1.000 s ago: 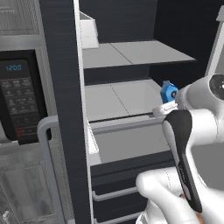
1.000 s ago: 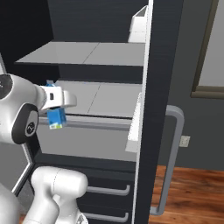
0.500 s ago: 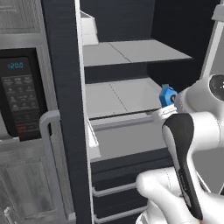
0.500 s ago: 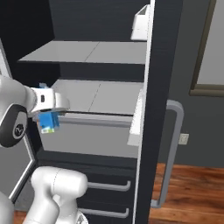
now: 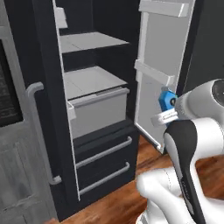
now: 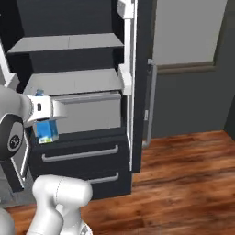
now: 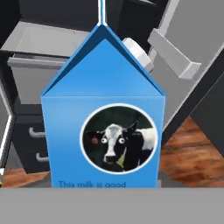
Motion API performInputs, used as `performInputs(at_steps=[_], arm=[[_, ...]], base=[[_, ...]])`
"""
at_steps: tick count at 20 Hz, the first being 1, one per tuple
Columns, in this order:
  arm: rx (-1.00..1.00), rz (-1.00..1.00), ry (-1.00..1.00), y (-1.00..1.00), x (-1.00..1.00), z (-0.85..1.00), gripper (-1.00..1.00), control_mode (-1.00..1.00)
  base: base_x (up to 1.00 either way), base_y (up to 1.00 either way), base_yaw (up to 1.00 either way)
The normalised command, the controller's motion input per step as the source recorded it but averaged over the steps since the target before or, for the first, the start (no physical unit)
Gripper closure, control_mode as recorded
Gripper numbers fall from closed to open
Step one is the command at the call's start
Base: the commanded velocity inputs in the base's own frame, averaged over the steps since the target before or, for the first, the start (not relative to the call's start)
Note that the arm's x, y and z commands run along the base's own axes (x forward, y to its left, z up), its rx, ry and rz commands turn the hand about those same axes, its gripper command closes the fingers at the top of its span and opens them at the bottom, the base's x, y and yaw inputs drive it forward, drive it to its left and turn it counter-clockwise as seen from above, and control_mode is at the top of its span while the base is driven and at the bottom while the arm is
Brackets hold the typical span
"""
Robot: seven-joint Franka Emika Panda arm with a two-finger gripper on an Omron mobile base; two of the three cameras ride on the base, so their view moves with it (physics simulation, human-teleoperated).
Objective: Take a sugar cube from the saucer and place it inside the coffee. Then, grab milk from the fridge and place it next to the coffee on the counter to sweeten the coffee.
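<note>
The milk (image 7: pixel 103 131) is seen closest of all in the hand view, an upright blue gable-top carton with a round cow picture on its front face and a white cap (image 7: pixel 138 54) on the slope of its roof. The gripper (image 6: pixel 46 111) is closed on the carton about halfway between its narrowest and widest setting, and the carton is held clear of every shelf. In the right base view the carton (image 6: pixel 46 130) is seen hanging below the white hand, in front of the fridge drawer (image 6: pixel 87 112). In the left base view only its blue upper part (image 5: pixel 166 99) is shown, beside the white wrist and in front of the open fridge door (image 5: pixel 162 57).

Behind the carton the fridge (image 5: pixel 43 65) is seen standing open, with two pale grey shelves (image 6: pixel 69 42) above the grey drawer and two dark lower drawers with metal handles (image 5: pixel 103 152). A wooden floor (image 6: pixel 183 179) is laid out below and to the side, with a dark grey wall (image 6: pixel 193 101) beyond it.
</note>
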Motion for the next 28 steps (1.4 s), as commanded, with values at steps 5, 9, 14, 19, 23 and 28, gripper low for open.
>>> performInputs(at_steps=[5,9,14,19,23,28], arm=[[0.0,0.0,0.0,0.0,0.0,0.0,1.0,1.0],[0.0,0.0,0.0,0.0,0.0,0.0,1.0,1.0],[0.0,0.0,0.0,0.0,0.0,0.0,1.0,1.0],[0.0,0.0,0.0,0.0,0.0,0.0,1.0,1.0],[0.0,0.0,0.0,0.0,0.0,0.0,1.0,1.0],[0.0,0.0,0.0,0.0,0.0,0.0,1.0,1.0]], base=[[-0.65,0.13,-0.87],[-0.36,0.03,-0.95],[0.01,-0.05,-1.0],[0.3,-0.21,-0.93],[0.93,-0.01,-0.68],[1.0,0.0,-0.45]])
